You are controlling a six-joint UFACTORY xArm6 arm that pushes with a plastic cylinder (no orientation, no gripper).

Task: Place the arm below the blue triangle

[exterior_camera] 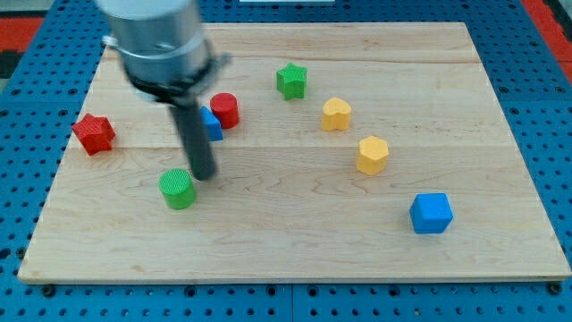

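The blue triangle (213, 124) lies left of the board's middle, partly hidden behind my dark rod, touching a red cylinder (224, 109) on its right. My tip (204, 174) rests on the board just below the blue triangle, slightly to its left. A green cylinder (178, 189) sits close to the tip's lower left.
A red star (94, 133) lies at the view's left. A green star (291, 80) is at the top middle. A yellow heart-like block (336, 114) and a yellow hexagon (373, 154) lie right of centre. A blue cube (432, 213) sits lower right on the wooden board (295, 241).
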